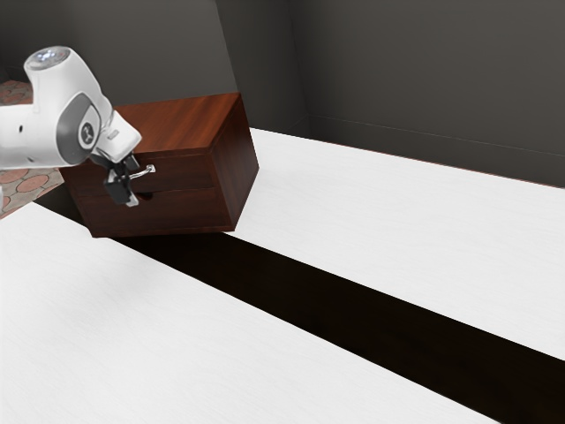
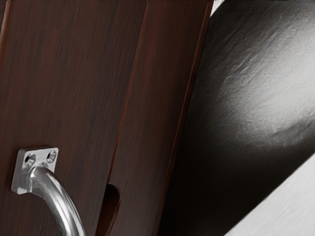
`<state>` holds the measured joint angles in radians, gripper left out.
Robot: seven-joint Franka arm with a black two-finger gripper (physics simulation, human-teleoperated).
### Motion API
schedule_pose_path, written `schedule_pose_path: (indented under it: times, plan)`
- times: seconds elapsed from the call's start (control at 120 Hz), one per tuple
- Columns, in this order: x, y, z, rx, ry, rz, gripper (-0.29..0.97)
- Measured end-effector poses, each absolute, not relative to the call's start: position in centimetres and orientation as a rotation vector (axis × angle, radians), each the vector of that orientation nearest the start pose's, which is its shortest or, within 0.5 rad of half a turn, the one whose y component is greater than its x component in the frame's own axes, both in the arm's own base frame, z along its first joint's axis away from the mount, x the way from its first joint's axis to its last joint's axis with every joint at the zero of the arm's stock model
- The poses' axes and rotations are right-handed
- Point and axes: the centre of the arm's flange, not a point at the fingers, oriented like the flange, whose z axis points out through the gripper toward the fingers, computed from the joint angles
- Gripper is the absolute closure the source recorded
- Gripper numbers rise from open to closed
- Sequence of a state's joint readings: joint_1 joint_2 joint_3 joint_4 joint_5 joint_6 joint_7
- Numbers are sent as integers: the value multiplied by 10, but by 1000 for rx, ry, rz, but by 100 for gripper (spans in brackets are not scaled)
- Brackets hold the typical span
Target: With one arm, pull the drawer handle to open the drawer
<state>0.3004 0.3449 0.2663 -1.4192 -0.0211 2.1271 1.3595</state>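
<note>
A dark wooden cabinet (image 1: pixel 190 141) stands tilted at the exterior view's upper left. Its drawer front (image 1: pixel 181 172) carries a curved silver handle (image 1: pixel 143 171). My black gripper (image 1: pixel 124 181) is at that handle, its fingers standing apart above and below the thin bar, so it is open. The drawer front looks flush with the cabinet body. In the wrist view the handle (image 2: pixel 47 189) curves out from its square mounting plate (image 2: pixel 34 164) on the drawer front (image 2: pixel 74 88), just under my hand.
The cabinet sits at the end of a dark gap (image 1: pixel 353 309) between two white table surfaces (image 1: pixel 415 221). A dark wall (image 1: pixel 424 62) rises behind. Patterned floor (image 1: pixel 22 181) shows at the far left.
</note>
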Motion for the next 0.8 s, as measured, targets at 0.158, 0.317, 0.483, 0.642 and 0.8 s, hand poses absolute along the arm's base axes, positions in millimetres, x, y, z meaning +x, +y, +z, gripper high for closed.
schedule_pose_path:
  times: [0.158,0.317,0.483,0.642,0.8]
  plan:
    - [604,347,544,-2569,1105,-234,9]
    - [602,347,545,-2580,1104,-234,14]
    - [597,346,544,-2613,1115,-206,14]
    - [590,343,549,-2646,1132,-177,19]
    - [581,339,554,-2671,1157,-145,20]
